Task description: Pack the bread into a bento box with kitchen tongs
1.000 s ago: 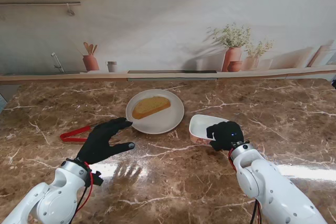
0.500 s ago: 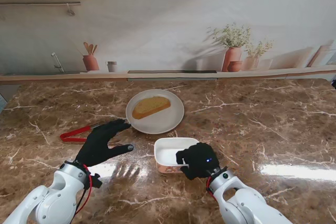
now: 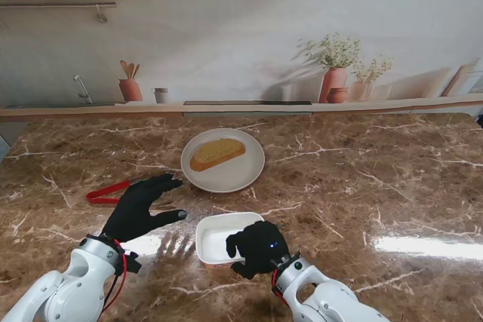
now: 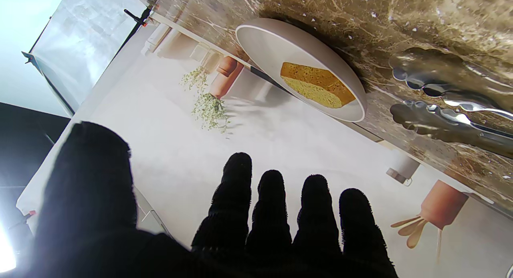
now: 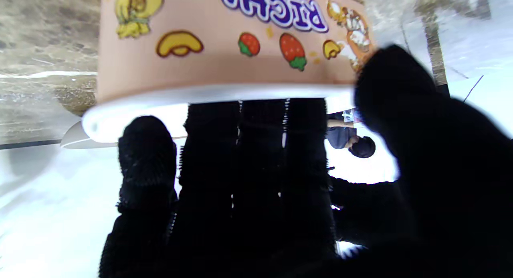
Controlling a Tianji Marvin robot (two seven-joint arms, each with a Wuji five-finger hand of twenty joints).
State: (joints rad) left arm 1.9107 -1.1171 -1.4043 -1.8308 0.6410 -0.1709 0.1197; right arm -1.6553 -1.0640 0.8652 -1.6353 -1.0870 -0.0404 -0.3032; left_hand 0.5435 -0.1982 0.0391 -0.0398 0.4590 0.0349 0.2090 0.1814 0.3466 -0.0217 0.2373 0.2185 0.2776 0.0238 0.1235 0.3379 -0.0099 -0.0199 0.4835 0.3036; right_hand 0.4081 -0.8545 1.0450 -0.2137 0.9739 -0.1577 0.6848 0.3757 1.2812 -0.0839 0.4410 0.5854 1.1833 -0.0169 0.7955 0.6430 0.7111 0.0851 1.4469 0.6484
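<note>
The right hand [image 3: 256, 246] pinched the near rim of the bento box [image 3: 215, 235], fingers [image 5: 256, 149] inside, thumb on the outer wall. That shallow grip could tip the box.

The left hand [image 3: 139, 205] was spread and empty at lower left, near the red tongs [image 3: 106, 192].

The bread [image 3: 217, 153] lay on the plate [image 3: 245, 175] at frame centre.

- The stand camera looks down from high up at the whole table [image 3: 377, 186].
- The left wrist camera looks along its fingers [image 4: 272, 205], upside down; it shares the plate [image 3: 245, 175].
- The right wrist camera sits very close to the bento box [image 5: 224, 41].
</note>
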